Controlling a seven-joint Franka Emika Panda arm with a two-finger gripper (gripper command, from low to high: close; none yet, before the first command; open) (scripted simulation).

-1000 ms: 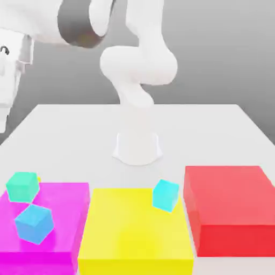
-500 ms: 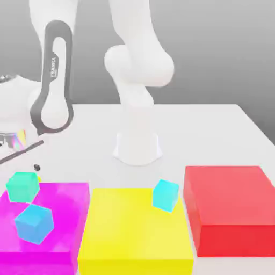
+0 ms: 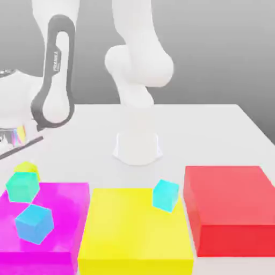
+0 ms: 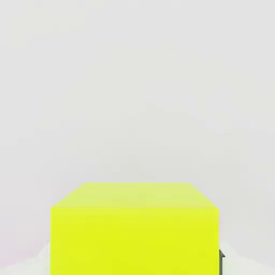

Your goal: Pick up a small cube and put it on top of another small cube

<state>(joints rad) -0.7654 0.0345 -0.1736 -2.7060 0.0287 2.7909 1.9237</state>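
The small yellow-lime cube shows at the exterior view's left, just behind and above the green-teal cube, which rests on the far corner of the magenta block. My gripper reaches down from the white hand at the far left and is shut on the yellow-lime cube. In the hand view that cube sits close up, with a dark fingertip against its side.
Three large flat blocks lie in a row at the front: magenta, yellow and red. One sky-blue cube sits on the magenta block, another on the yellow block. The arm's white base stands mid-table.
The arm swung down to the left side, and the jaws closed. The yellow-lime cube now shows above the green-teal cube, where it was hidden before.
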